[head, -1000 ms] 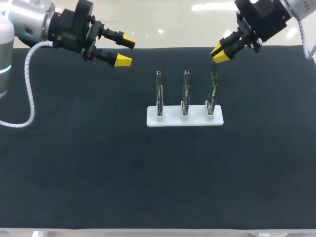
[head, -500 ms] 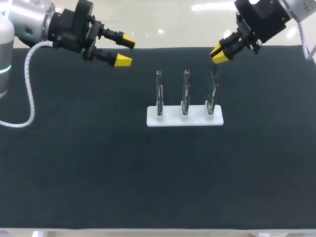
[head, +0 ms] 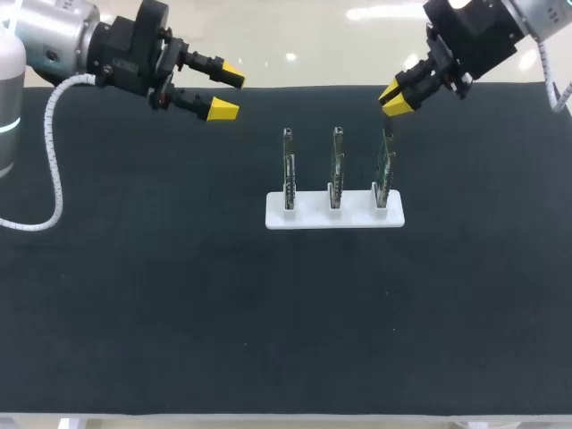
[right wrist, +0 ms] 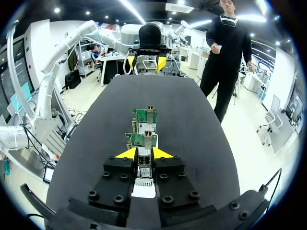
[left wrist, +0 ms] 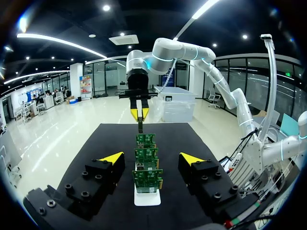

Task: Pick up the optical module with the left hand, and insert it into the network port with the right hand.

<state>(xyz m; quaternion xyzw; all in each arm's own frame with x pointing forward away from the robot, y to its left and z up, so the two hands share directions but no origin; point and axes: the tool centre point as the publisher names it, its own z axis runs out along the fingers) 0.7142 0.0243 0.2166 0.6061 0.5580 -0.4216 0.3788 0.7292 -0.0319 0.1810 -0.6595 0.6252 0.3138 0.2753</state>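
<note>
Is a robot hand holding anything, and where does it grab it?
The right gripper seems to pinch a slim dark optical module by its upper end; the left gripper holds nothing.

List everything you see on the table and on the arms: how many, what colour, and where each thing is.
table: one, black top, under everything.
holder: one, white, around the middle of the table.
network cards: three, green, upright in a row in the holder.
optical module: one, dark and slim, hanging from the right gripper above the card at the holder's right end.
left gripper: one, black with yellow tips, open and empty, above the table left of the holder.
right gripper: one, black with yellow tips, shut on the optical module.
</note>
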